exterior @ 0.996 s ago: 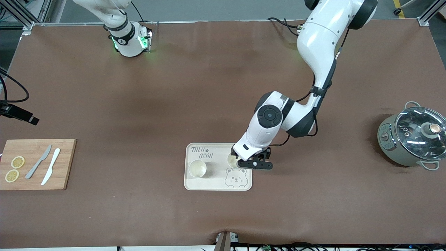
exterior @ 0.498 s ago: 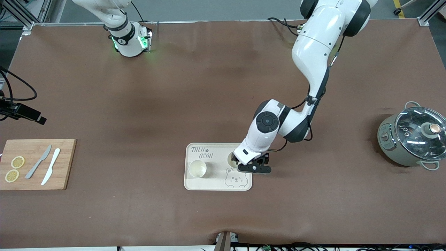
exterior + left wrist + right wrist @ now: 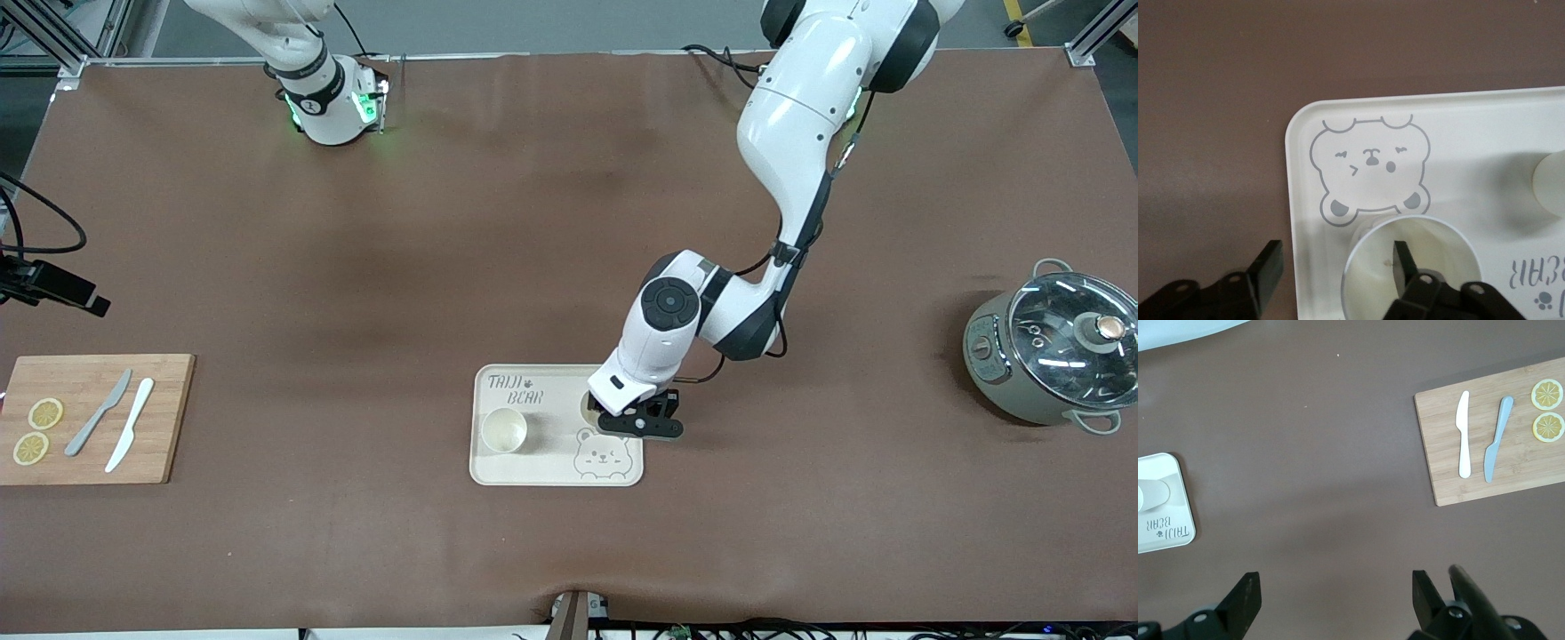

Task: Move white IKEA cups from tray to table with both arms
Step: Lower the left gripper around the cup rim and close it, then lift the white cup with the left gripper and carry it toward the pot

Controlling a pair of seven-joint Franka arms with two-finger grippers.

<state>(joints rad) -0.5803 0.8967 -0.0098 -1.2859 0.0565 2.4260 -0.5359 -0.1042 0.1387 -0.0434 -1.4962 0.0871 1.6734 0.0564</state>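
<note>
**We start to pinch the first cup**

Our big left arm has reached lower over the tray [image 3: 507, 471], and its end effector [image 3: 1333, 263] has moved in on the cup [image 3: 590, 407] that stands at the tray's edge toward the left arm's end of the surface [image 3: 356, 267]. A moment ago its fingers were spread wide. Now they are coming together, with one finger [image 3: 1403, 260] inside the cup and the other outside, just past the tray's edge. They are not tight on the cup wall yet, so we think the lift comes next.

Our right arm waits up high. Its end effector [image 3: 1331, 593] is spread wide and holds nothing.

Both cups are still on the tray. The second cup [image 3: 504, 430] stands near the lettering. They are small, plain, creamy white, and open at the top. They have no handles. They look empty and light.
</note>
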